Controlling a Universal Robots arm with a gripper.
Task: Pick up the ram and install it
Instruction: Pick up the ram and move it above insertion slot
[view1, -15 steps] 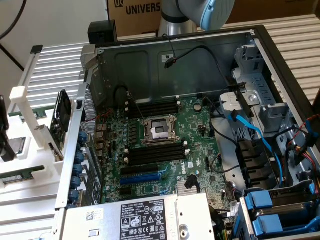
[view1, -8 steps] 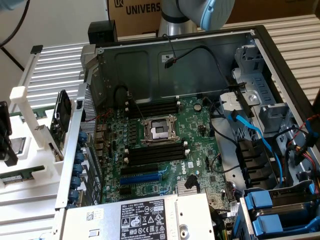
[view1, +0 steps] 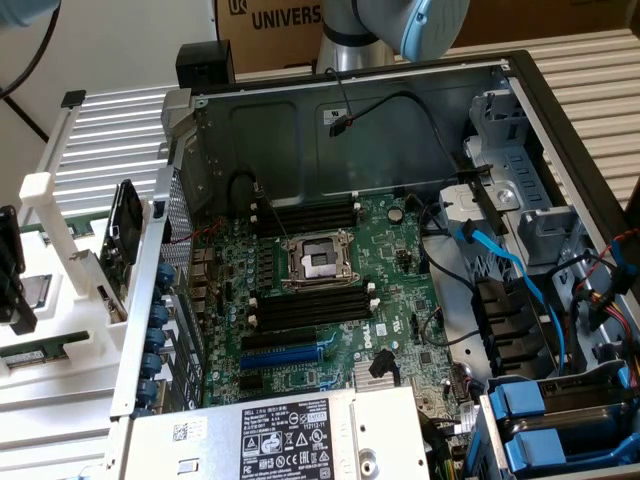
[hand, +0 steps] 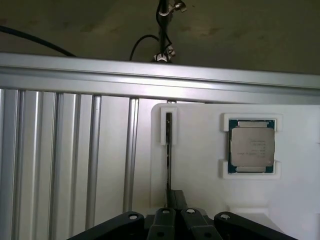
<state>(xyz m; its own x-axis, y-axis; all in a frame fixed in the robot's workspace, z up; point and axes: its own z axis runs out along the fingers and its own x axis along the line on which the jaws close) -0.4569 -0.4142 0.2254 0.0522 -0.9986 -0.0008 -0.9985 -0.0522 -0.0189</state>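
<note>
– While I watch the wrist view from my desk, I see the gripper (hand: 173, 202) closed, its two fingers pressed together.
– Does it hold something?
– That I cannot tell for sure. The closed tips are in line with the ram (hand: 168, 150) and they cover one end of it in this view, but whether they touch it, I cannot say.
– Where is the ram exactly?
– It stands on its thin side, held upright in the white tray (hand: 200, 175), along the tray's edge that borders the ribbed aluminium bench (hand: 50, 170). One end sits in a small white bracket (hand: 163, 127) near the tray's corner. It shows me its narrow side, a thin dark line.
– And the square chip?
– The processor (hand: 251, 146) lies flat in its own recess (hand: 225, 170) of the same tray, further in from that edge, apart from the ram, with the silver top up.
– What gives the exterior view?
– The arm (view1: 400, 20) stands beyond the far wall of the open computer case (view1: 300, 130). Inside, the motherboard (view1: 400, 250) lies flat, with the processor socket (view1: 318, 262) near its middle and long black slots (view1: 305, 213) on both sides of the socket. A blue cable (view1: 505, 262) runs beside the board's edge at the exterior view's right. The ram is not yet in the board.
</note>
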